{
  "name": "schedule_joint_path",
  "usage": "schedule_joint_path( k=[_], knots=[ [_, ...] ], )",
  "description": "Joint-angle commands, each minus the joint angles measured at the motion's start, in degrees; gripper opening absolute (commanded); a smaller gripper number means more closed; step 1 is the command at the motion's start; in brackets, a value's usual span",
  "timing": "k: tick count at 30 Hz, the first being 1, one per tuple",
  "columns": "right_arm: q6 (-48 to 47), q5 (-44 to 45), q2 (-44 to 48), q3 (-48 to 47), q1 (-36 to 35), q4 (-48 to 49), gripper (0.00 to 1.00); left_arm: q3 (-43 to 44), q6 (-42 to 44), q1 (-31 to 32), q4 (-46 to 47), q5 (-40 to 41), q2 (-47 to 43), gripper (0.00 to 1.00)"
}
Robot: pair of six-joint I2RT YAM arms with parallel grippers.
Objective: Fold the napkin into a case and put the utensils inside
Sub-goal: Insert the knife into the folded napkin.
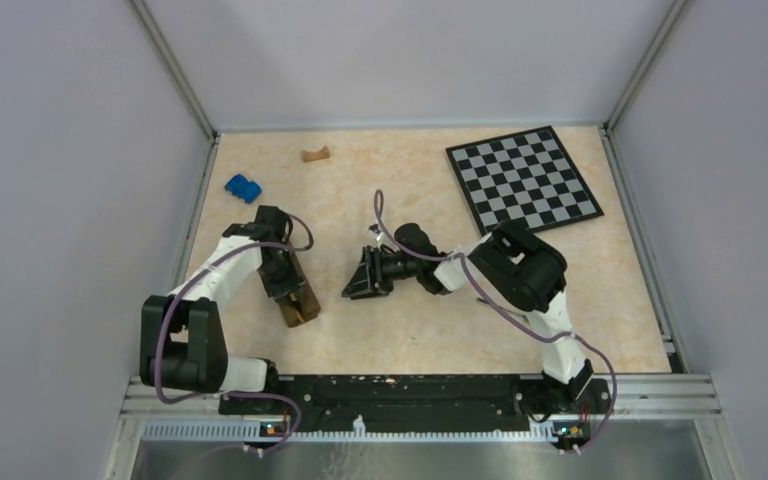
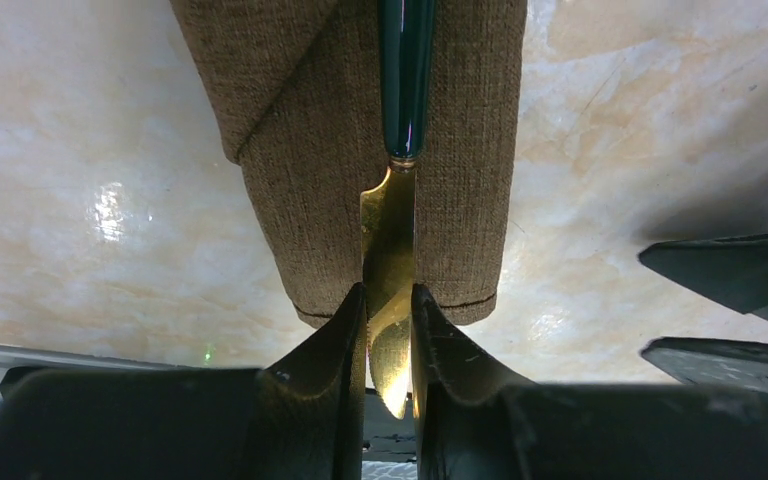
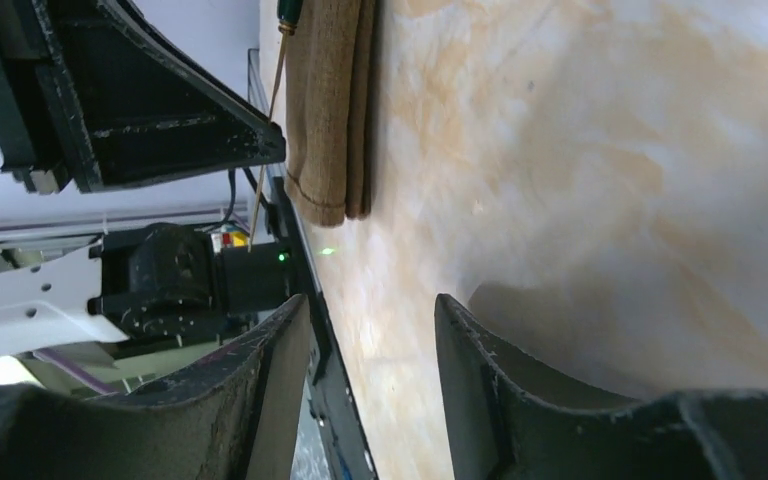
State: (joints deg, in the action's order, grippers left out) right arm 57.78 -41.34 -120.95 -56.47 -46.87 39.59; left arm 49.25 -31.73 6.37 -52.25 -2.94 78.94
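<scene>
Brown cloth case: a narrow folded strip, flat on the bench, left of the middle and closer to the near edge than the far one. A slanting fold shows along one side. Its hemmed end points toward the near edge.
Knife: gold blade, dark green handle. It runs lengthwise over the middle of the case. In the right wrist view the blade stands off the cloth at a tilt, its handle end lower. I cannot tell whether the handle tip sits under a fold.
Left gripper: clenched on the knife blade, one finger against each edge, at the hemmed end of the case. From above it hangs over the case and hides most of it.
Right gripper: released, jaws apart with nothing between them. It is low over bare bench near the middle, beside the case but apart from it, and points toward the left edge.
Checkerboard: flat by the far right corner, turned a little out of square with the edges.
Blue block: near the left edge, toward the far left corner.
Tan piece: just off the far edge, left of the middle.
Bench top: mottled beige, glossy.
</scene>
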Motion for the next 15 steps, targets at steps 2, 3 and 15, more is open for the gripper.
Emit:
schedule_joint_path(
  k=[2, 3, 15],
  knots=[
    [3.16, 0.77, -5.0, -7.64, -2.88, 2.09, 0.48, -0.42, 1.05, -1.12, 3.23, 1.41, 0.73, 0.0],
    [2.94, 1.7, -5.67, -8.85, -3.47, 0.84, 0.48, -0.39, 1.05, -1.1, 3.66, 1.36, 1.09, 0.0],
    [0.66, 5.22, -14.3, -23.13, -7.72, -9.4, 0.37, -0.2, 0.81, -1.27, 7.26, 1.6, 5.02, 0.0]
  ],
)
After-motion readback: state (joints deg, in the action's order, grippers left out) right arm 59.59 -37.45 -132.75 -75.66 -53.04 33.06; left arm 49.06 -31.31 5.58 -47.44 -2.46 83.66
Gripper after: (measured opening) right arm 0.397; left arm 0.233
